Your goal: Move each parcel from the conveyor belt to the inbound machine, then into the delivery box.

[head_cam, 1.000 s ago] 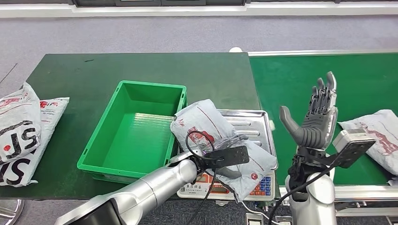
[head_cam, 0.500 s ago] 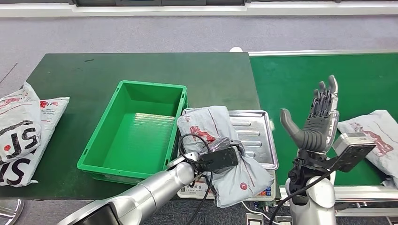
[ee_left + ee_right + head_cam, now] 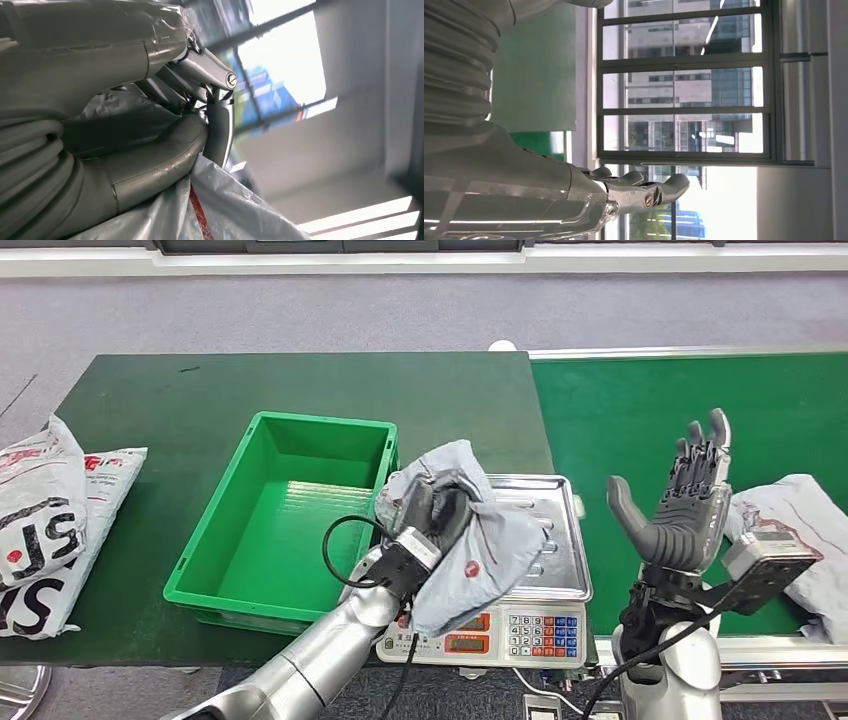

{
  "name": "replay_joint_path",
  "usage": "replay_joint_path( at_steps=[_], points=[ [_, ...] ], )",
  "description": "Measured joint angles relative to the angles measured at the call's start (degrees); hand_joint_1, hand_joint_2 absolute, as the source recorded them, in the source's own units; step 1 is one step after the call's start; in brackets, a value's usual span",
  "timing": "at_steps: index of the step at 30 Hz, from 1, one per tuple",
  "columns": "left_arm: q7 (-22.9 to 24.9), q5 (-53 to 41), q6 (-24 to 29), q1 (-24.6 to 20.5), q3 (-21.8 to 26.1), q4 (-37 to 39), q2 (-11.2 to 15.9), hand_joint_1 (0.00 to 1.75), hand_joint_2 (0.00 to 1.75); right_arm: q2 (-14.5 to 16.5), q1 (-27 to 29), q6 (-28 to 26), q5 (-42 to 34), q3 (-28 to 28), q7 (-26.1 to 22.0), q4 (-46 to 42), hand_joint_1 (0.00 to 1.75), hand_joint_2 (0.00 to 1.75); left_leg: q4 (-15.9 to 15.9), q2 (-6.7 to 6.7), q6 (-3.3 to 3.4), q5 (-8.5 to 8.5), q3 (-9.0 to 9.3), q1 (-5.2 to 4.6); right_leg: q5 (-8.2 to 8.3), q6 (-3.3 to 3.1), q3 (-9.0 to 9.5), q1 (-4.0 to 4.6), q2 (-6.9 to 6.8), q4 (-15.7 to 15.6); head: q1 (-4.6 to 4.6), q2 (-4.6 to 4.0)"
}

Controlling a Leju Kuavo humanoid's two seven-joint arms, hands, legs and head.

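Note:
A grey plastic parcel with red print hangs lifted over the left part of the scale's steel tray, and my left hand grips its upper end beside the green box. The left wrist view shows my fingers and thumb curled around the grey parcel film. My right hand is raised over the green conveyor belt, fingers pointing up and spread, holding nothing. A second parcel lies on the belt just right of that hand.
The scale with its keypad stands at the table's front edge, between the empty green box and the belt. Two white SF parcels lie at the left end of the dark green table.
My left hand has turned and lifted the grey parcel off the scale's front, swinging it up and left toward the green box. The right hand drifted slightly right; the belt parcel moved closer.

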Motion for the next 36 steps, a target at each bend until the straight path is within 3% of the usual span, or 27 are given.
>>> replay_joint_path(
  at_steps=[7, 10, 14, 20, 30, 36],
  points=[
    [-0.1, 1.7, 6.2, 4.3, 2.9, -14.7, 2.2, 1.75, 1.75, -1.2, 0.1, -0.5, -1.1, -0.1, -0.7, 0.3, 0.00, 1.75, 0.0, -0.04, 0.00, 0.00, -0.03, 0.00, -0.01, 0.01, 0.00, 0.00, -0.04, 0.0, 0.00, 0.00],
    [-0.1, 0.8, 12.0, 5.7, 3.4, -20.2, 3.4, 1.75, 1.75, -1.6, 0.0, -0.8, -1.5, 0.0, -0.8, 0.5, 0.00, 1.75, 0.0, -0.04, 0.00, 0.00, -0.04, 0.00, -0.01, 0.01, -0.01, 0.00, -0.05, 0.0, 0.00, 0.00],
    [-0.1, -10.9, 18.4, 6.8, 6.0, -26.0, 4.3, 1.75, 1.75, -2.1, 0.0, -1.4, -2.0, 0.0, -1.2, 0.6, 0.00, 1.75, 0.0, -0.11, 0.01, 0.01, -0.05, 0.00, -0.01, 0.01, 0.00, 0.00, -0.11, 0.0, 0.00, 0.00],
    [-0.1, -17.1, 19.2, 7.9, 11.4, -31.3, 4.4, 1.75, 1.75, -2.3, 0.0, -1.6, -2.1, 0.0, -1.3, 0.6, 0.00, 1.75, 0.0, -0.10, 0.01, 0.01, -0.04, 0.00, -0.01, 0.01, 0.00, 0.00, -0.09, 0.0, 0.00, 0.00],
    [-0.1, -17.7, 19.2, 8.7, 13.3, -33.6, 4.4, 1.75, 1.75, -2.3, 0.0, -1.6, -2.1, 0.0, -1.3, 0.6, 0.00, 1.75, 0.0, -0.10, 0.01, 0.01, -0.04, 0.00, -0.01, 0.01, 0.00, 0.00, -0.09, 0.0, 0.00, 0.00],
    [0.2, -23.9, 18.0, 8.3, 15.8, -33.3, 4.1, 1.75, 1.75, -2.3, 0.0, -1.9, -2.0, 0.0, -1.2, 0.6, 0.00, 1.75, 0.0, -0.11, 0.01, 0.01, -0.03, 0.00, -0.02, 0.02, -0.02, 0.00, -0.11, 0.0, -0.01, 0.00]
  ],
)
